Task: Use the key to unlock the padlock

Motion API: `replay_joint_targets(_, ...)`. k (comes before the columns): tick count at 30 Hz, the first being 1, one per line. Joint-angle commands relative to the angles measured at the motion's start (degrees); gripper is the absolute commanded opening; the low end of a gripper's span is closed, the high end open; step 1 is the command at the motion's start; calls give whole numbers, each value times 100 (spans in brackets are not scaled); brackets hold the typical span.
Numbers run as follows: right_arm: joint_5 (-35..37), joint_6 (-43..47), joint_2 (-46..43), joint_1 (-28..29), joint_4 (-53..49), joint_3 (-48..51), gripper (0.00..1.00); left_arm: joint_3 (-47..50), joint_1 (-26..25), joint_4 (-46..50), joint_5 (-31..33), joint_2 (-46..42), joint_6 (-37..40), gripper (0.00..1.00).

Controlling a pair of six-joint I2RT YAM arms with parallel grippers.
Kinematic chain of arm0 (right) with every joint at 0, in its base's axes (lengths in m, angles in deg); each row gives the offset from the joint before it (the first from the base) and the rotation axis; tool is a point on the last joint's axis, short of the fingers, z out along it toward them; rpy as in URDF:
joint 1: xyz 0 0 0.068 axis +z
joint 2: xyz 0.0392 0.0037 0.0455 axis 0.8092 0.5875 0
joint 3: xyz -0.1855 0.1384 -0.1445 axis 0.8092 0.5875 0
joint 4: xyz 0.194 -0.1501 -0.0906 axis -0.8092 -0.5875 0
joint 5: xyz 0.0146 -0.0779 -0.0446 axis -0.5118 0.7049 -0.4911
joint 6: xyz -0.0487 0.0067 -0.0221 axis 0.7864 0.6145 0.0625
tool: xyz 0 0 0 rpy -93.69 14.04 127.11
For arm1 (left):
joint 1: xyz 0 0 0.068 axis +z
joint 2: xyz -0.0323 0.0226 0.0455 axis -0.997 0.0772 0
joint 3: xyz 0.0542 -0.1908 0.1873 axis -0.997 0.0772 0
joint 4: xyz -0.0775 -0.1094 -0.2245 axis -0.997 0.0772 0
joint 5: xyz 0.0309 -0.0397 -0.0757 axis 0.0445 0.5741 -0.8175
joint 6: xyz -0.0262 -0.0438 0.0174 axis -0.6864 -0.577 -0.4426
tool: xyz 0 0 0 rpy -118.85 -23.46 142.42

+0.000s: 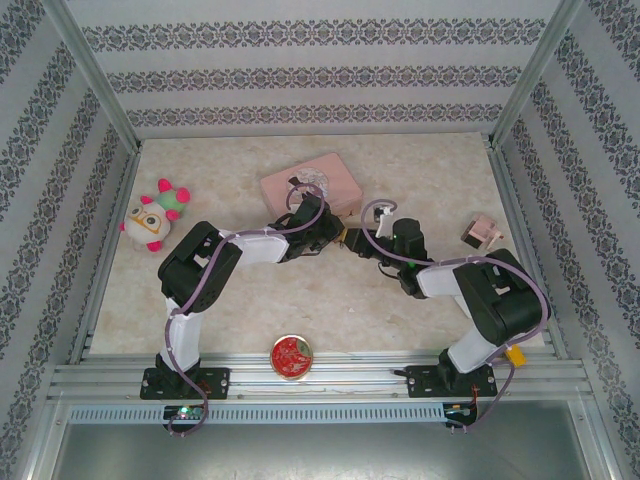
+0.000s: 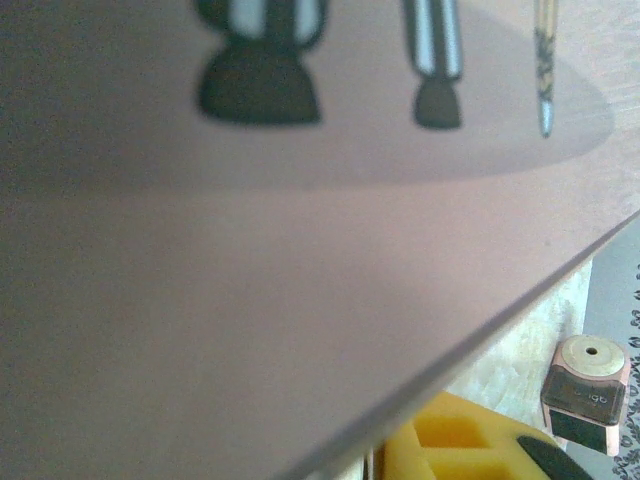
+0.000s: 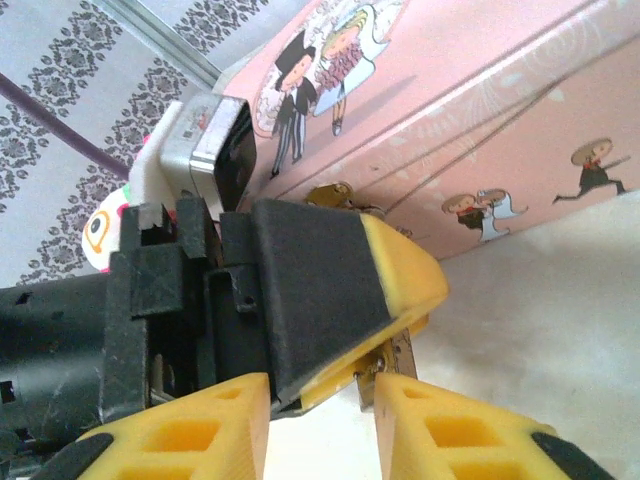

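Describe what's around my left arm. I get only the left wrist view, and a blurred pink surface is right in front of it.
Observer: That surface is the pink tin, lying at the far middle of the table. The left gripper is at its near side.
Operator: Find the padlock.
Observer: From the right wrist, the padlock is a bit of brass against the tin's front wall, peeking out behind the left gripper's finger.
Operator: Report the right arm.
Observer: The right gripper meets the left one tip to tip, jaws apart. A thin metal piece sits by them, and I can't tell if it's the key.
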Motion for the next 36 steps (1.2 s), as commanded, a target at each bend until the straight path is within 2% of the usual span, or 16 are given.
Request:
replay_joint_targets(1,122,-156,90,87,126,72,30,229,-111,269,-902,152,-451,10)
replay_joint_targets(19,315,-432,472,167,144,-14,27,259,-102,230,-915,144,-443,10)
replay_joint_targets(36,203,-530,700,245,263,-154,21,252,-102,203,-915,152,-453,10)
